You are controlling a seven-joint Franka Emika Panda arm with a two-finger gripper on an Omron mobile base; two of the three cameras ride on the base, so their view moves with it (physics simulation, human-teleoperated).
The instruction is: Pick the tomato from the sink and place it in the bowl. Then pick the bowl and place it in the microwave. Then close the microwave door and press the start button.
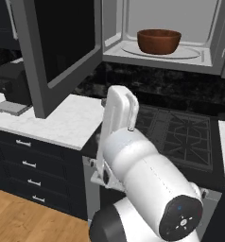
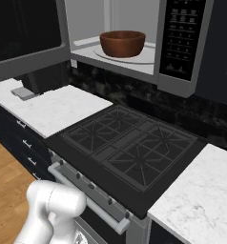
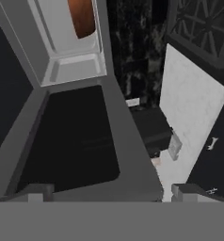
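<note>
Resting on the round glass turntable [image 1: 190, 53], wide reddish-brown wooden bowl [image 1: 159, 41] sits upper centre inside the boxy grey microwave [image 2: 182, 71] | black-glass grey-framed microwave door [image 1: 57, 52] swung open, upper left | two-finger gripper [image 3: 109, 190] spread wide, holding nothing, fingertips [image 3: 36, 192] at bottom edge beside door frame | black gas stove [image 2: 129, 152] below.

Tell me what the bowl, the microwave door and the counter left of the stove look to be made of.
Bowl: reddish-brown, smooth and matte, probably wood.
Microwave door: black panel, seemingly glass, in a plain grey frame, maybe metal or plastic.
Counter: white with faint grey veins, likely polished marble or a look-alike stone.
</note>
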